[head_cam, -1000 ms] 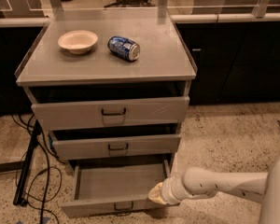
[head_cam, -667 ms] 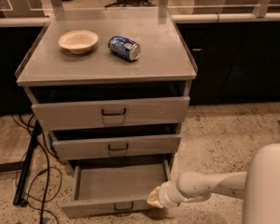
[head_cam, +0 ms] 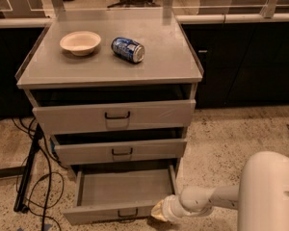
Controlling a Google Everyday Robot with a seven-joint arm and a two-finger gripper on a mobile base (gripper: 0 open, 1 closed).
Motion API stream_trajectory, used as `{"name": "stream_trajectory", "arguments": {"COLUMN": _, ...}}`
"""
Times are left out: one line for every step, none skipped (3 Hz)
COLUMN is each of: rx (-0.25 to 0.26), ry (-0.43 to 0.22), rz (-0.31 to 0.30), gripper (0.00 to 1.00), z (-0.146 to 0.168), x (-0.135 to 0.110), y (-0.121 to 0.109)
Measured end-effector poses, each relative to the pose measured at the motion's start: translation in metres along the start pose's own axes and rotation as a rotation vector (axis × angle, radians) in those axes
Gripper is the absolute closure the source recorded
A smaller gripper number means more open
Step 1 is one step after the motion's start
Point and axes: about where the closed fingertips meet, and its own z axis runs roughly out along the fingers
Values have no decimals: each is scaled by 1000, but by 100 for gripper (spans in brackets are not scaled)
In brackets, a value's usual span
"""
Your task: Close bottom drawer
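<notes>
The bottom drawer (head_cam: pixel 120 189) is the lowest of three grey metal drawers and stands pulled well out, its shallow tray empty, with a small black handle (head_cam: pixel 127 212) on its low front panel. My gripper (head_cam: pixel 159 211) is at the end of the white arm, low on the right, against the right end of the drawer's front panel. The middle drawer (head_cam: pixel 120 150) and the top drawer (head_cam: pixel 113 115) each stick out a little.
A cream bowl (head_cam: pixel 80 42) and a blue can (head_cam: pixel 127 49) lying on its side sit on the cabinet top (head_cam: pixel 168 57). Black cables and a stand (head_cam: pixel 31 172) lie on the speckled floor to the left. Dark cabinets line the back wall.
My arm has shifted down, so the gripper now sits lower at the drawer's front right corner. The drawer is still pulled out about as far.
</notes>
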Motion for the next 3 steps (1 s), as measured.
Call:
{"name": "stream_trajectory", "arguments": {"rx": 12, "ry": -7, "rz": 2, "gripper": 100, "z": 24, "x": 12, "y": -4}}
{"name": "stream_trajectory", "arguments": {"rx": 23, "ry": 4, "rz": 5, "gripper": 100, "z": 48, "x": 24, "y": -12}}
{"name": "stream_trajectory", "arguments": {"rx": 24, "ry": 4, "rz": 7, "gripper": 84, "z": 51, "x": 26, "y": -12}}
